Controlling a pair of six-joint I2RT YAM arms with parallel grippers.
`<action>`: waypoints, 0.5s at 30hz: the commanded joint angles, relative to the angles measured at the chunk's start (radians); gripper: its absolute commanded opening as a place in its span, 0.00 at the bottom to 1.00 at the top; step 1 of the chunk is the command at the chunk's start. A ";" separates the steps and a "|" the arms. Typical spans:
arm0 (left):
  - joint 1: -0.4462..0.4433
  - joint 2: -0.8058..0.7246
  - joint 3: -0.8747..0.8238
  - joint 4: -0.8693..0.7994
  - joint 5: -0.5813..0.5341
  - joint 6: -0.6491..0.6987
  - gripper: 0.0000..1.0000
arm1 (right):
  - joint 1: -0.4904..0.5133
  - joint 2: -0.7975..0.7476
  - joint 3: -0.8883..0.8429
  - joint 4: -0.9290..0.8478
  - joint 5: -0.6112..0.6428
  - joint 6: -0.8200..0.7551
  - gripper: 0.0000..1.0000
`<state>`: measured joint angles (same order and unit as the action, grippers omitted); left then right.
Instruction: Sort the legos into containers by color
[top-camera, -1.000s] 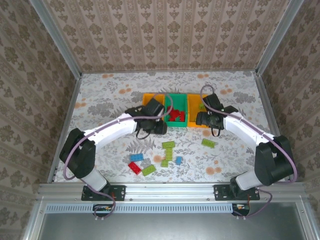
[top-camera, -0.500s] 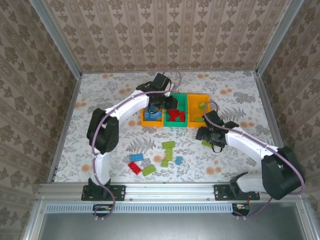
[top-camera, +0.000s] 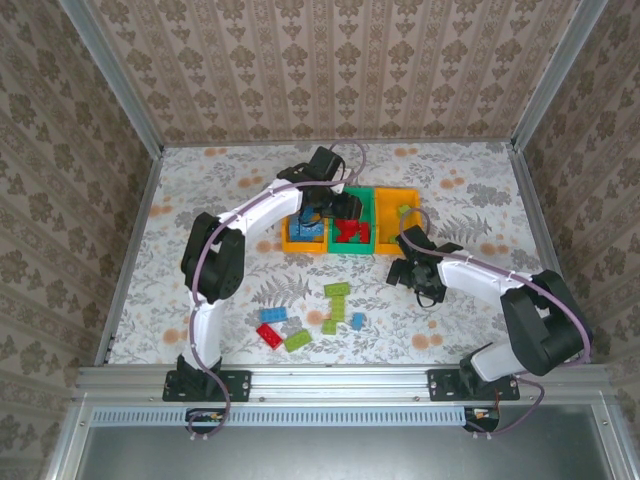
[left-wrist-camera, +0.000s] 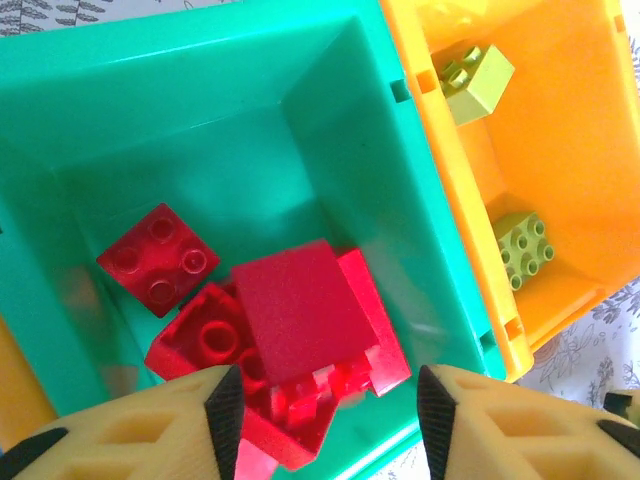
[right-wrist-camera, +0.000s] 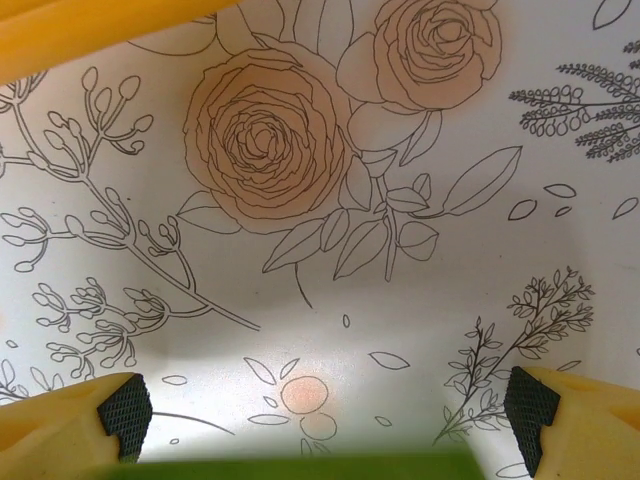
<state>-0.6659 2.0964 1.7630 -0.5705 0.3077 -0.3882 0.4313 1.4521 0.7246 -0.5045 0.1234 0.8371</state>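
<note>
Top external view: the left gripper (top-camera: 340, 208) hangs over the green bin (top-camera: 352, 248) at mid-frame. Its wrist camera shows the jaws apart with nothing between them, above the red legos (left-wrist-camera: 290, 330) piled in that bin. Right of centre, the right gripper (top-camera: 408, 272) sits low over the table (top-camera: 220, 180). Its jaws are spread wide, with a light green lego (right-wrist-camera: 300, 468) at the bottom edge between them. Loose legos (top-camera: 335, 305) lie lower centre.

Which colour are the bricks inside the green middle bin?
Red; the left wrist view shows the bricks best.
</note>
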 joint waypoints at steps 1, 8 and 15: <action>0.006 -0.030 -0.005 0.021 0.011 0.018 0.55 | 0.005 -0.002 0.009 -0.028 0.015 0.023 0.94; 0.005 -0.067 -0.039 0.038 0.013 0.017 0.67 | 0.004 0.007 0.013 -0.028 0.030 0.014 0.94; 0.003 -0.125 -0.099 0.043 -0.005 0.023 1.00 | 0.004 0.046 0.055 -0.084 0.016 -0.017 0.92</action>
<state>-0.6659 2.0380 1.6920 -0.5243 0.3103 -0.3775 0.4313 1.4971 0.7597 -0.5278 0.1268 0.8322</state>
